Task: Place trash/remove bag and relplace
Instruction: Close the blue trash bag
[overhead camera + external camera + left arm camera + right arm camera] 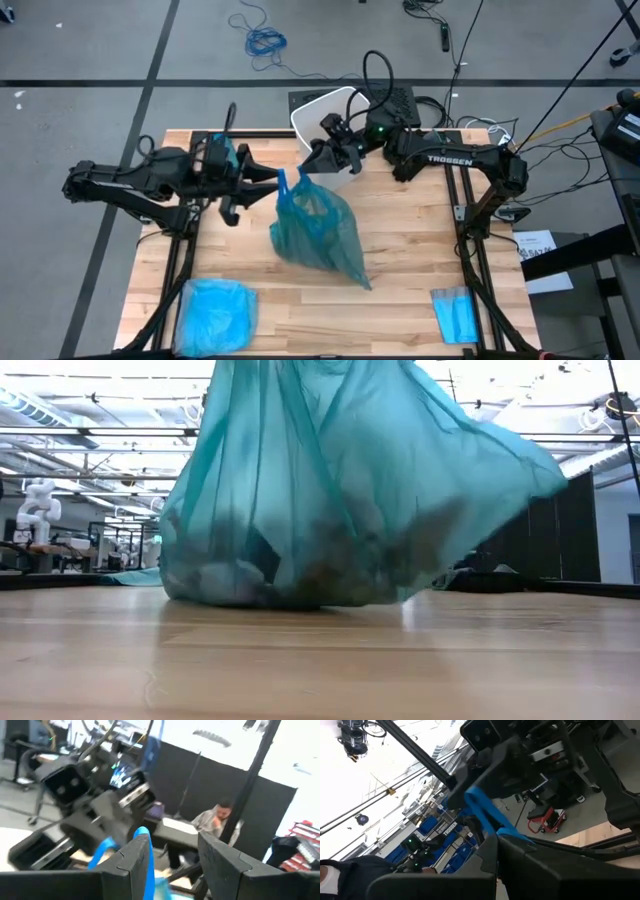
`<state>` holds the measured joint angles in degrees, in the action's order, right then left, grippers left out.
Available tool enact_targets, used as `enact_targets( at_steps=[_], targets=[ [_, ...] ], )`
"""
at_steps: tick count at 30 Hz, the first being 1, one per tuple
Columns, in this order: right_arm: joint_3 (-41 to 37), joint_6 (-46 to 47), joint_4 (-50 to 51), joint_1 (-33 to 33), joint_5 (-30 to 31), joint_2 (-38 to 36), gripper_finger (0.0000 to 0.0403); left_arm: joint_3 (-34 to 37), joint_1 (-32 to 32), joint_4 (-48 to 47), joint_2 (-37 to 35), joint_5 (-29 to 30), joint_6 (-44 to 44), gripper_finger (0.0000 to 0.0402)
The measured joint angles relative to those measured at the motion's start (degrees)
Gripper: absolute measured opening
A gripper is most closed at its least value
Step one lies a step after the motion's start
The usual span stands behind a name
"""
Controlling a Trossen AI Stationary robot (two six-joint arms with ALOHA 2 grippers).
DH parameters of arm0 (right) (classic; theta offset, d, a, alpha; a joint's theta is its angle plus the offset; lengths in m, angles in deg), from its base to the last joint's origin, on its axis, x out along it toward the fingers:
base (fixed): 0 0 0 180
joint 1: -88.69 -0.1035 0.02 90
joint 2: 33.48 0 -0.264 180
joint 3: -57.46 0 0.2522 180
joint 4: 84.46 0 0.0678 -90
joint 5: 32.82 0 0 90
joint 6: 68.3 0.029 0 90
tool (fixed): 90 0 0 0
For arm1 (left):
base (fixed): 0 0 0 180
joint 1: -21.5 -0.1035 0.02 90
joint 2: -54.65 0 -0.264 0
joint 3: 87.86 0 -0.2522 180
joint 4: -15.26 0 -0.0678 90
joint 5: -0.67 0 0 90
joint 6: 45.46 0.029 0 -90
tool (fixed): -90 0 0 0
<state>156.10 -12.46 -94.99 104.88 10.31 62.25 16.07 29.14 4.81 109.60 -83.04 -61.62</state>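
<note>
The teal bag point(318, 235) stands mid-table with its bulging bottom point(300, 592) on the wood. Dark and pale trash point(330, 565) shows through its wall. Its neck is drawn up into a blue strip point(284, 185). My right gripper point(306, 164) is shut on that strip, coming from the far right. My left gripper point(266, 179) stands open just left of the neck, and the strip point(146, 857) runs along the inner edge of one finger. My right gripper pinches the blue strip of the bag's neck point(506, 833) between its two fingers, which lie roughly level, from the table's far right. The strip runs down from the fingers, and the bag hangs below with its bottom on the table. Whether my left gripper touches the strip beside its finger point(135, 862), I cannot tell.
A white bin point(322, 112) stands at the table's far edge behind my right gripper. A paler sky-blue bag point(215, 315) lies at the near left corner and a small folded blue sheet point(455, 315) at the near right. A person sits in the room beyond.
</note>
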Motion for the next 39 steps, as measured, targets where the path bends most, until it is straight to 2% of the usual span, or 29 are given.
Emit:
enact_targets(
  at_steps=[6,17,21,27,31,36,39],
  targets=[
    [0.0,-0.7,0.6,0.0,0.0,0.0,0.0000,0.0,0.0,-0.6,0.0,-3.4,-1.5,0.0164],
    [0.0,-0.8,0.6,0.0,-1.2,0.0,0.0000,0.0,0.0,-5.7,0.0,-3.5,-3.8,0.0164],
    [0.0,-0.8,0.6,0.0,-1.3,0.0,0.0000,0.0,0.0,-11.0,-1.2,-3.4,-6.0,0.0164],
    [0.0,-0.8,0.6,0.0,-1.3,0.0,0.0000,0.0,1.4,-21.7,-2.2,6.5,-5.5,0.0164],
    [0.0,-0.6,0.6,0.4,-1.3,0.0,0.0000,0.0,3.2,-21.9,-0.5,10.2,-0.6,0.0164],
    [0.0,-0.3,0.6,1.7,-1.2,0.0,0.0000,0.0,6.4,-22.7,0.8,10.8,0.7,0.0164],
    [0.0,-0.1,0.6,2.6,-1.2,0.0,0.0000,0.0,9.3,-23.7,0.8,15.9,0.7,0.0164]
  ],
)
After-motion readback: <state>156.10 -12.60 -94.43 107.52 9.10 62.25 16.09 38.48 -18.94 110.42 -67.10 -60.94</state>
